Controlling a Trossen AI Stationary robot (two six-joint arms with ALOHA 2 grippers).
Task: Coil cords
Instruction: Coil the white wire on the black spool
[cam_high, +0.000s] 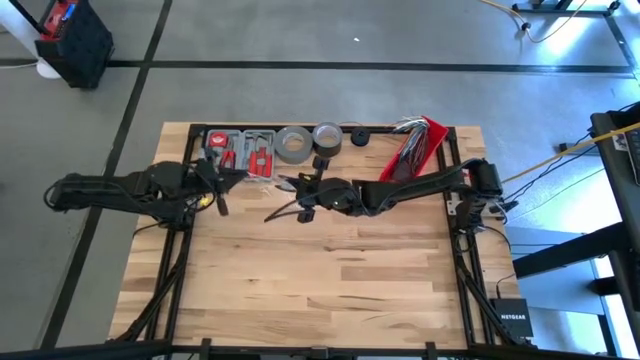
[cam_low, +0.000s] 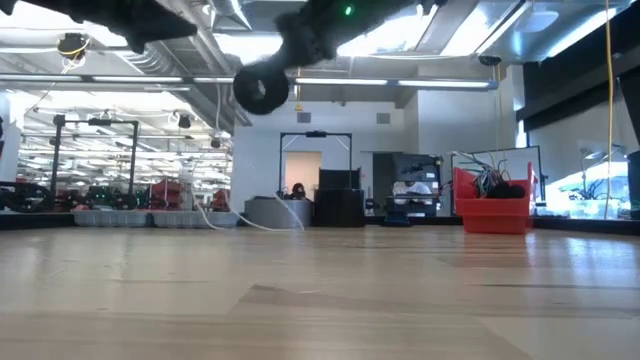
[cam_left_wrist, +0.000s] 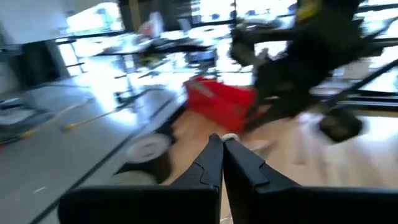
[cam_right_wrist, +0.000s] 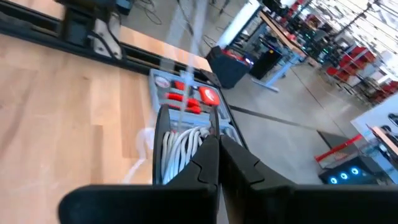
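The thin white cord shows as several loops (cam_right_wrist: 180, 149) beside my right gripper's fingers, with one blurred strand (cam_right_wrist: 196, 37) running away from them. Another slack length (cam_low: 250, 222) lies on the table by the tape rolls. My right gripper (cam_right_wrist: 219, 142) is shut above the table's middle (cam_high: 300, 197). My left gripper (cam_left_wrist: 222, 142) is shut above the table's left part (cam_high: 215, 188), in front of the tool tray. A small white bit (cam_left_wrist: 231, 137) shows at its fingertips. My left gripper pinches a small white bit, seemingly the cord (cam_left_wrist: 231, 137), between its fingertips, clear of the table; which part of the cord it is I cannot tell. My right gripper has several loops of the cord (cam_right_wrist: 177, 155) lying along the outer side of one finger (cam_right_wrist: 208, 163). Whether a strand is pinched between the fingers is hidden by the fingers.
Along the far edge stand a grey tool tray with red tools (cam_high: 240, 150), two grey tape rolls (cam_high: 292, 144) (cam_high: 327, 135), a small black disc (cam_high: 359, 137) and a red bin of wires (cam_high: 415, 148). Bare wood (cam_high: 320, 280) fills the table's near half.
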